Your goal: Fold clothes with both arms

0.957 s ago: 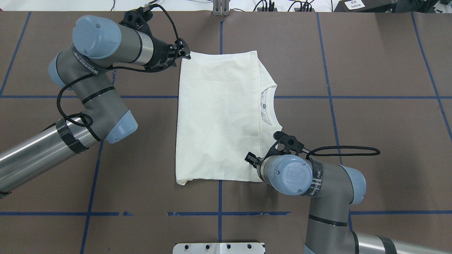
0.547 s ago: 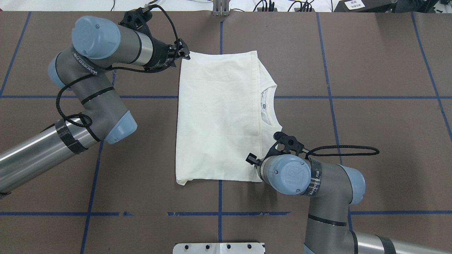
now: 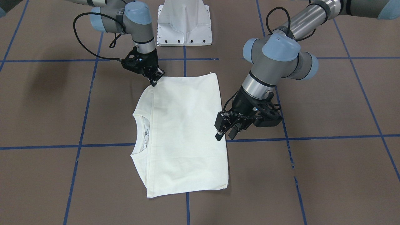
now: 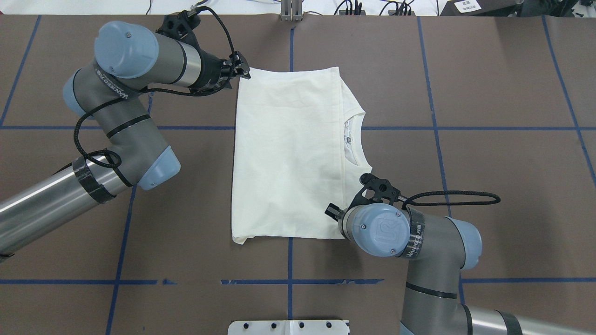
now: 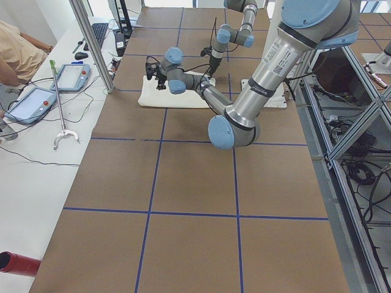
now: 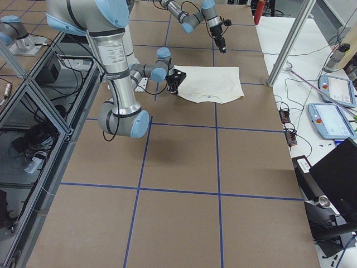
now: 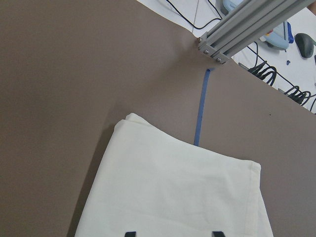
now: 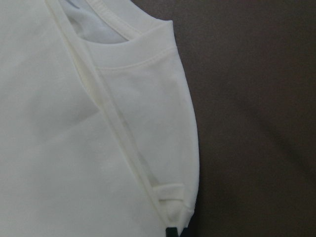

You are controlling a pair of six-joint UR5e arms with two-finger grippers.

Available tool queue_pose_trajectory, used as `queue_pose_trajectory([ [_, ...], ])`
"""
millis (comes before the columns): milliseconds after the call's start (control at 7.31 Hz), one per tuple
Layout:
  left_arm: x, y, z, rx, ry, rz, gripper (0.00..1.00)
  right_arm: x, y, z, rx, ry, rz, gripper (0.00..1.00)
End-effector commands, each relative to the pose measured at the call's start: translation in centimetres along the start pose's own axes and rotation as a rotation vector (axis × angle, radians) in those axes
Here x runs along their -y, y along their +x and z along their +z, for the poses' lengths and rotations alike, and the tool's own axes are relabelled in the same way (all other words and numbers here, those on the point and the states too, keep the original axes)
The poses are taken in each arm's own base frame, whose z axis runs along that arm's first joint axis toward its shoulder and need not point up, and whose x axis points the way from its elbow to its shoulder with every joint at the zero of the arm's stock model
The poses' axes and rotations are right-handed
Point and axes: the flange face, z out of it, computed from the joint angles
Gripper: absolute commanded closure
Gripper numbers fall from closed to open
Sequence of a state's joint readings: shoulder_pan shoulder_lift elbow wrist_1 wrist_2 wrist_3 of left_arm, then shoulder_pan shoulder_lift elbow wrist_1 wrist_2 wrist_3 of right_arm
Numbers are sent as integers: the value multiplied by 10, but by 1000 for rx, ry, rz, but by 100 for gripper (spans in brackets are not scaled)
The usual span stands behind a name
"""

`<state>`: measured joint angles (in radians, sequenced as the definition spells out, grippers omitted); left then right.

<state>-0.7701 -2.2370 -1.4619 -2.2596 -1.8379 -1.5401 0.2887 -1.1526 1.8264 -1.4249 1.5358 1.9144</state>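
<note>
A: How many shirts are there?
B: One shirt (image 4: 284, 153). It lies on one brown desk (image 4: 503, 153).
A: And robot arms?
B: Two. A left arm (image 4: 125, 116) and a right arm (image 4: 419, 251). There is one white base (image 3: 184, 23) too.
A: How many fingers can you count on the left arm?
B: Two black fingers (image 3: 219, 124).
A: What is off at the side?
B: Two tablets, a near tablet (image 5: 29, 105) and a far tablet (image 5: 72, 77). One long stick (image 5: 57, 97) with a claw. One red tube (image 5: 17, 264). One keyboard (image 5: 101, 30). One mouse (image 5: 80, 55). One person (image 5: 18, 52), only partly seen.
</note>
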Motion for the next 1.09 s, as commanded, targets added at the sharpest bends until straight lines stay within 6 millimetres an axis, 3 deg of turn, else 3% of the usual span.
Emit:
queue_pose_trajectory([
  [0,-2,3,-3,-8,-1,-12,40,2,-3,-22,30,-31,6,100],
  [137,-22,-17,-14,-12,-19,-89,38,5,-3,-37,56,-41,9,100],
  [410,-127,-83,-42,26,-139,-85,27,11,10,-56,75,-48,11,100],
  [547,-174,-100,-26,92,-155,-158,26,13,15,-57,71,-49,11,100],
  [821,-220,-95,-24,152,-194,-221,27,13,19,-55,64,-52,10,100],
  [957,-231,-95,-24,156,-208,-234,27,12,19,-54,63,-53,9,100],
])
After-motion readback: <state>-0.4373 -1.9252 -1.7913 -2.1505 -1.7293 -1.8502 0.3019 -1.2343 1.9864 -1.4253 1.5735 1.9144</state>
